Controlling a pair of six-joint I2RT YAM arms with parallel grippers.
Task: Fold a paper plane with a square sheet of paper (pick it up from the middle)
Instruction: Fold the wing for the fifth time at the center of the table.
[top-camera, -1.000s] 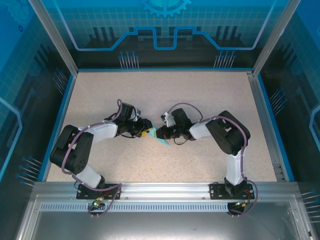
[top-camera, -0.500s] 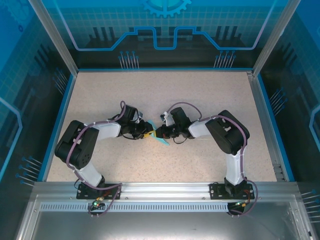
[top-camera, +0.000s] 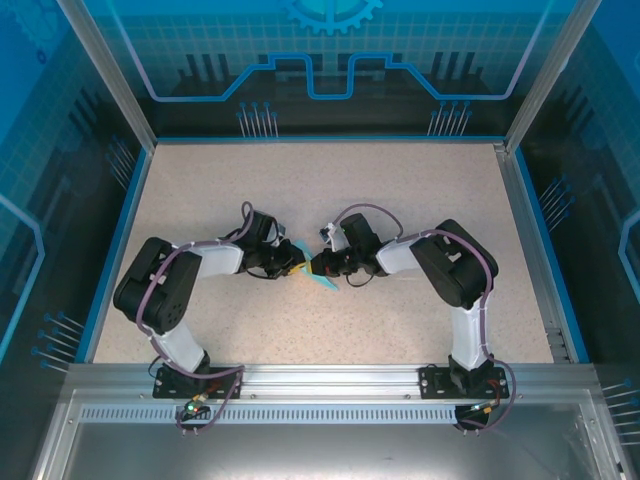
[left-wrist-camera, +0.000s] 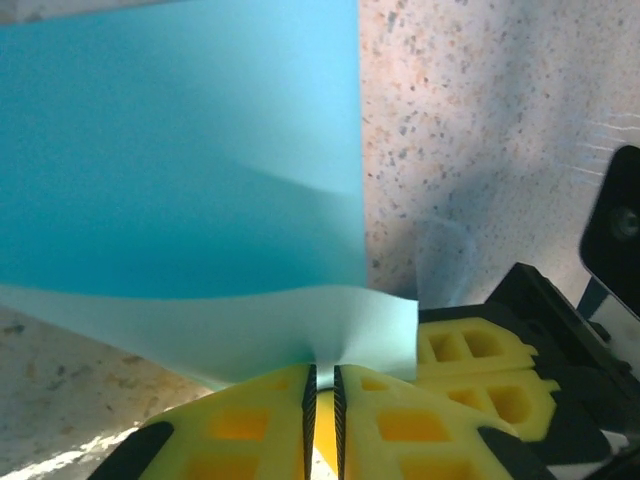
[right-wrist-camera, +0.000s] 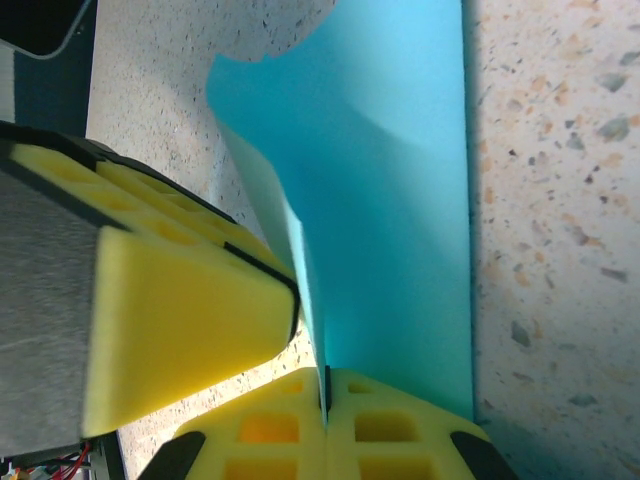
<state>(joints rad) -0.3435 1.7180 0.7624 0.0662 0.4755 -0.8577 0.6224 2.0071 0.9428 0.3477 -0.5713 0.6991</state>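
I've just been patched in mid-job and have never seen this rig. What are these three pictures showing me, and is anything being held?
You are looking at two robot arms bolted at the near edge of a speckled table. The wide picture looks down from above and behind them, with the left arm on the left. The other two pictures come from a camera on each wrist, looking along that arm's yellow padded fingers. Near the table's middle, the left hand and the right hand meet at a light blue sheet of paper. In the wrist views, the right hand's fingers are closed, and the left hand's are still closing, on an edge of that sheet, which curves between them.
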